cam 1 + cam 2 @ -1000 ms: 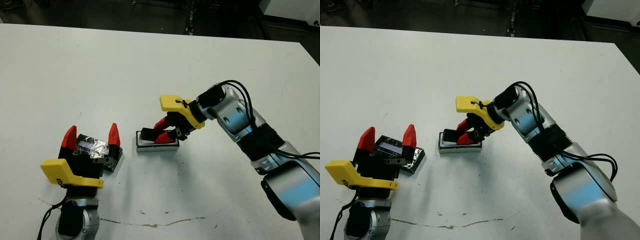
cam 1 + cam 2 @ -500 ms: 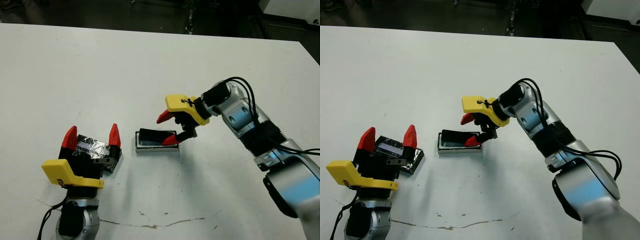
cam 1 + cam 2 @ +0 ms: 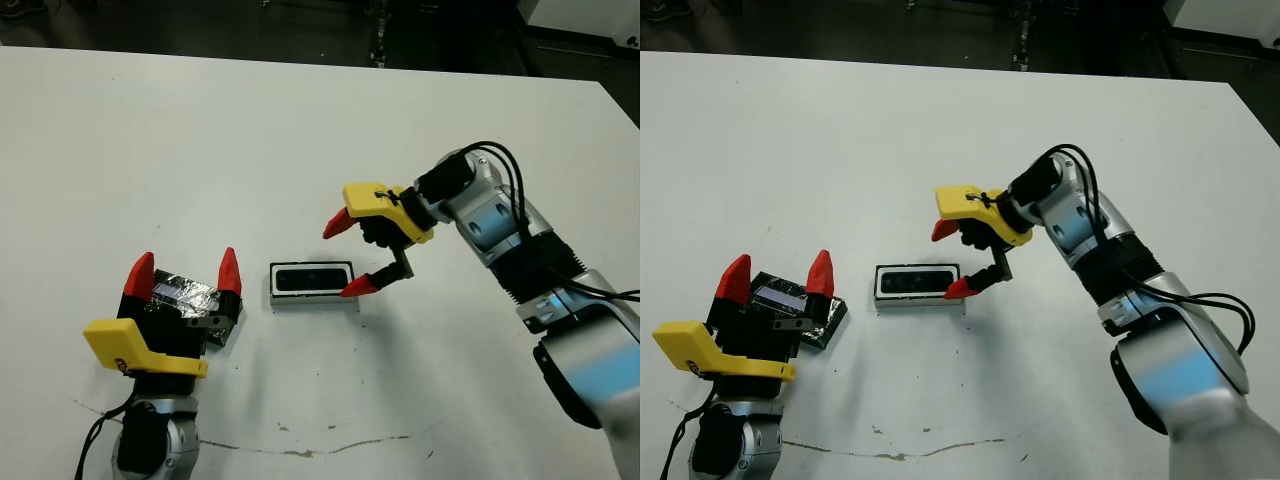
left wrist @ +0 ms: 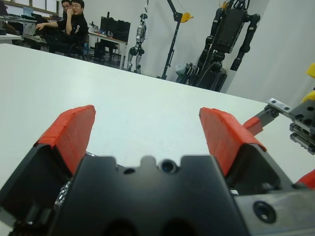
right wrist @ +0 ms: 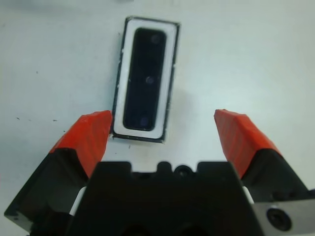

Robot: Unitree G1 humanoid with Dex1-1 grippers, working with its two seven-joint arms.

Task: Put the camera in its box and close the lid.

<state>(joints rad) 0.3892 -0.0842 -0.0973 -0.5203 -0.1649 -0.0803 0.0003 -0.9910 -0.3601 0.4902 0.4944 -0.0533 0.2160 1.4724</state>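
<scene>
Camera (image 3: 311,279) lies flat inside box (image 3: 312,300) at table centre, long axis 9-to-3. Lid (image 3: 185,295) well apart at box's 9 o'clock, beneath left gripper (image 3: 183,273), spread wide, not clamped; nearer arm. Right gripper (image 3: 348,255) wide open, empty, beside box's 3 o'clock end.

- The camera (image 5: 147,78), a slim black bar, lies flat inside the box (image 5: 121,82), just ahead of the right gripper (image 3: 348,257).
- The box's white lining frames it; uncovered.
- The lid (image 3: 182,293), black with silvery patches, lies flat under the left gripper (image 3: 184,272).
</scene>
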